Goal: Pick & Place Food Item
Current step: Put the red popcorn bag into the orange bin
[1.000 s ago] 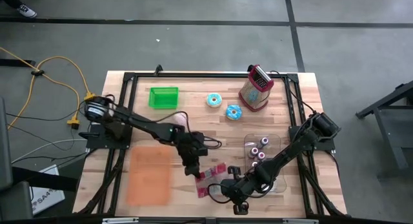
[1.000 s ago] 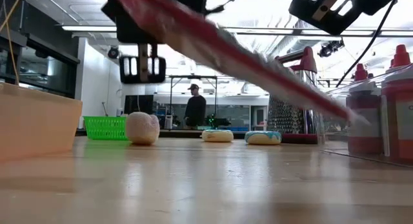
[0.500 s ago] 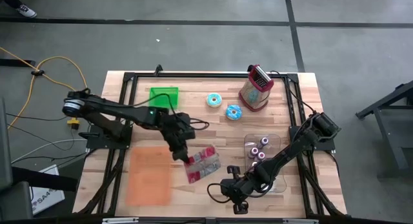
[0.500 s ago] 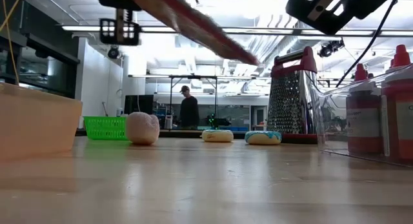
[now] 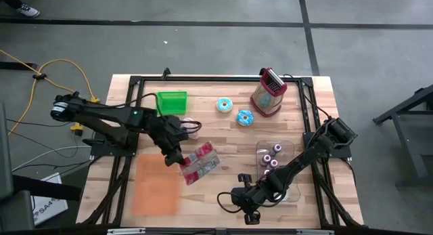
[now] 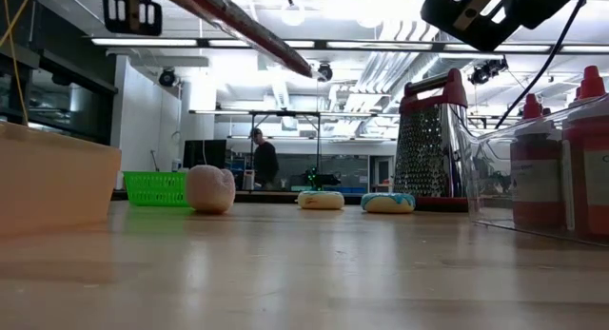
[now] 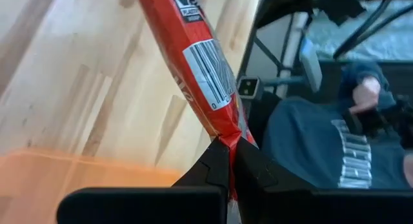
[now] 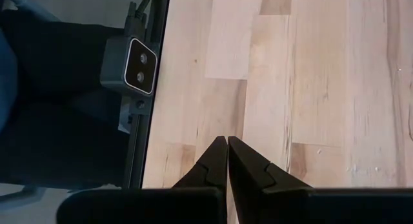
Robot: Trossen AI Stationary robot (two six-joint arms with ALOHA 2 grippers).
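1. While pinched by one end in the left gripper (image 7: 227, 161), red snack packet (image 5: 199, 163) hangs clear of the table (image 5: 223, 137), above bare wood just beside the orange bin (image 5: 157, 185).
2. Packet seen in the left wrist view as a red wrapper (image 7: 193, 62) with a white barcode label, crimped edge clamped between the two dark fingers (image 7: 213, 169).
3. Seen from table height as a slanted red strip (image 6: 243, 21) high up, well above the surface.
4. Right gripper (image 8: 227, 156) clenched on nothing, fingertips touching, low near the front table edge (image 5: 247, 215), well apart from the packet.
5. Green basket (image 5: 171, 102) at the back left; pale round food item (image 6: 209, 188) in front of it in the low view.
6. Two frosted donuts (image 5: 224, 105) and (image 5: 244, 117) mid-table toward the back, close together.
7. Grater (image 5: 268, 93) with red handle upright at the back right.
8. Clear tray (image 5: 292, 148) at the right, holding small purple-topped bottles (image 5: 276, 150).
9. Person (image 6: 265, 162) standing far off in the room behind; another person's sleeve (image 7: 335, 146) visible past the table edge in the left wrist view.
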